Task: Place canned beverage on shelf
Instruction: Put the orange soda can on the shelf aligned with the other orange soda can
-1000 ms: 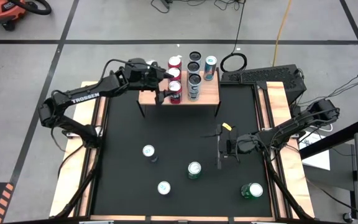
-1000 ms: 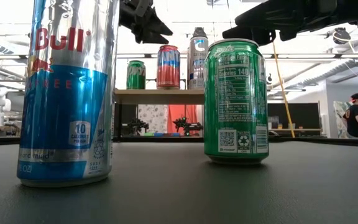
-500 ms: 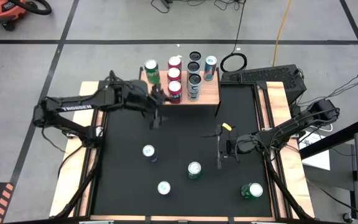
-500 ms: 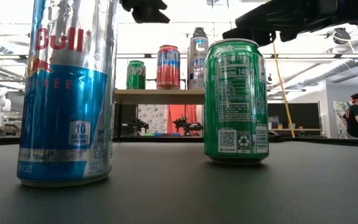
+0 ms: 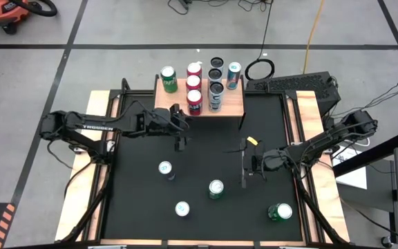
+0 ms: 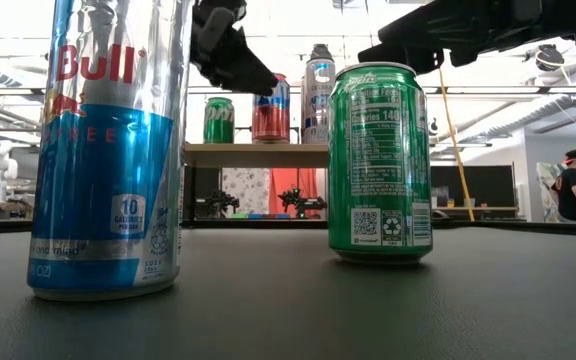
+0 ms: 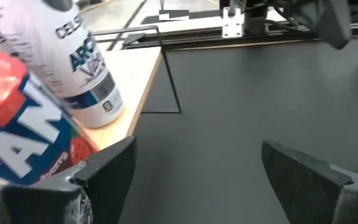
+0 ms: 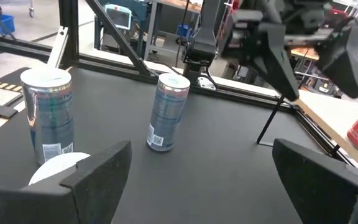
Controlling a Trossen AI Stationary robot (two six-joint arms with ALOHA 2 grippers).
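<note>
standing at the top centre of the high view, at the far edge of the black table (image 5: 137,200): the shelf (image 5: 235,102), a light-wood board on thin black legs, carrying a green can (image 5: 168,79) at its upper left corner, three red cans (image 5: 194,86) in a column just right of it, three dark-topped cans (image 5: 215,81) in the next column, and a teal-topped can (image 5: 234,74) at the upper right. showing in the low view as a pale ledge in the middle distance, with the green can, a red can (image 6: 271,112) and a tall silver can (image 6: 318,95) upright on it. hovering just below and left of the shelf's front edge in the high view: the left gripper (image 5: 181,135), fingers spread apart and holding nothing, the bare tabletop lying between them in the left wrist view, red and silver cans close beside. waiting at the right of centre over the table: the right gripper (image 5: 244,166), fingers likewise wide apart and empty. standing loose on the table in the lower half of the high view: a blue-and-silver can (image 5: 165,168), a green can with a silver top (image 5: 216,188), another silver-topped can (image 5: 182,208), and a green can at the lower right (image 5: 279,211). looming large in the low view's foreground: the blue-and-silver can (image 6: 113,150) on the left and a green can (image 6: 381,165) right of centre. standing at the far right edge of the low view, in the room beyond: a person (image 6: 574,187).
</note>
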